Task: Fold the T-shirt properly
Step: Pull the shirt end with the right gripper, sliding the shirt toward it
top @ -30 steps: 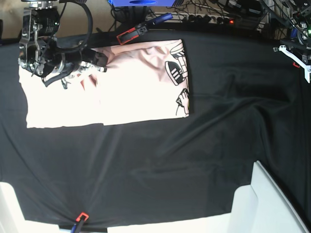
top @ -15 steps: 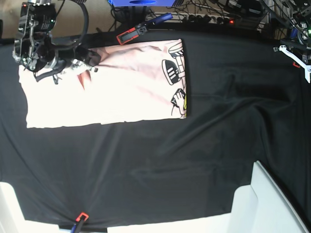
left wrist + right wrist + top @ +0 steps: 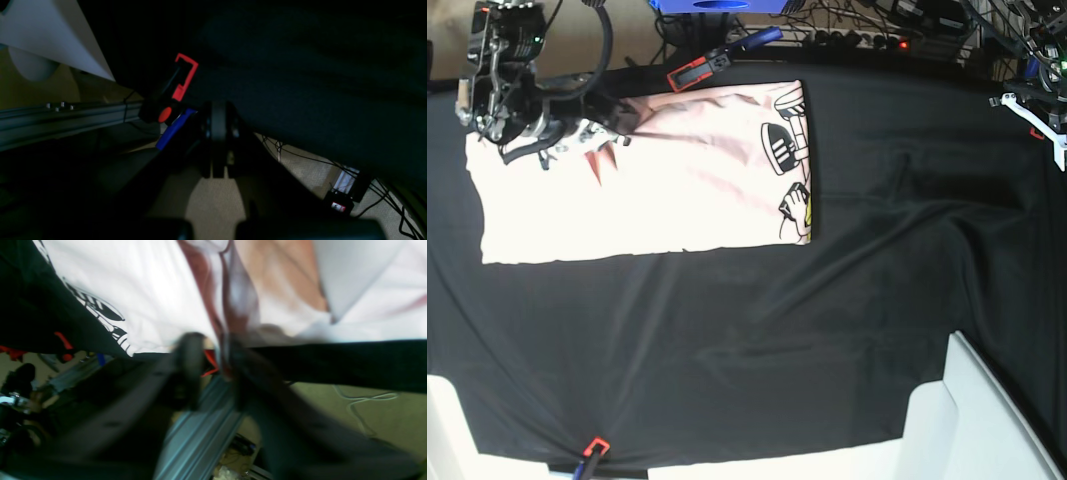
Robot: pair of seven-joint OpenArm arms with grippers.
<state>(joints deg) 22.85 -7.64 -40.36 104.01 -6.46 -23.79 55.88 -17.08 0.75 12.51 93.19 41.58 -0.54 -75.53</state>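
Risk sits at the far left corner of the T-shirt (image 3: 642,175), which lies flat on the black cloth (image 3: 827,320). The right gripper (image 3: 215,355) stands slightly spread with a pink fold between its jaws; lifting away could drag that layer and wrinkle it. The left gripper (image 3: 218,116), pressed together, idles far right.

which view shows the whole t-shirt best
The base view: the T-shirt lies there as a whole flat rectangle on the black cloth, printed edge included. The right wrist view gives only a blurred close-up of bunched fabric and some print. The left wrist view shows none of it.
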